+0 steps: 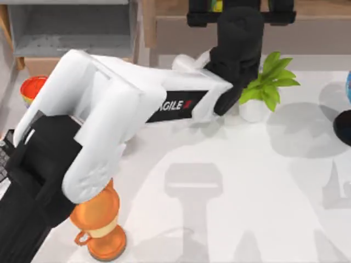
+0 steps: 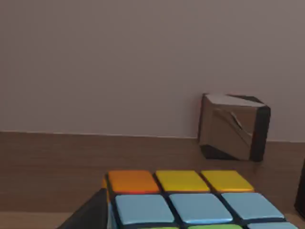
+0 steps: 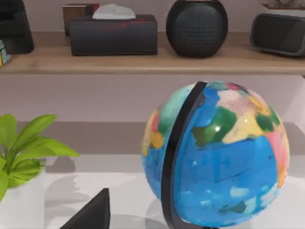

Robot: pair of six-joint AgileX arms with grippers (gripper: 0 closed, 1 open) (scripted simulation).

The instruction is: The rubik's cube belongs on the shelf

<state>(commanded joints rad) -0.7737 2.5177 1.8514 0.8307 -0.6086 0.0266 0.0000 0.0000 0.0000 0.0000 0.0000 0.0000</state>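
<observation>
My left arm reaches across the tabletop (image 1: 230,164) to its far edge, and my left pincer (image 1: 241,11) is over the shelf (image 2: 43,162). The rubik's cube (image 2: 190,198) sits low on the shelf boards between its fingers (image 2: 90,214); I cannot tell whether they are clenched. A glossy silver-grey and black cube (image 2: 233,126) stands farther back against the wall.

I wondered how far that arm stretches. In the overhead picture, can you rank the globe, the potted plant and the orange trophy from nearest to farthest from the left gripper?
Measured from the left gripper at the shelf:
1. the potted plant, on the table just in front of the shelf.
2. the globe, at the table's right edge.
3. the orange trophy, at the bottom left.
</observation>
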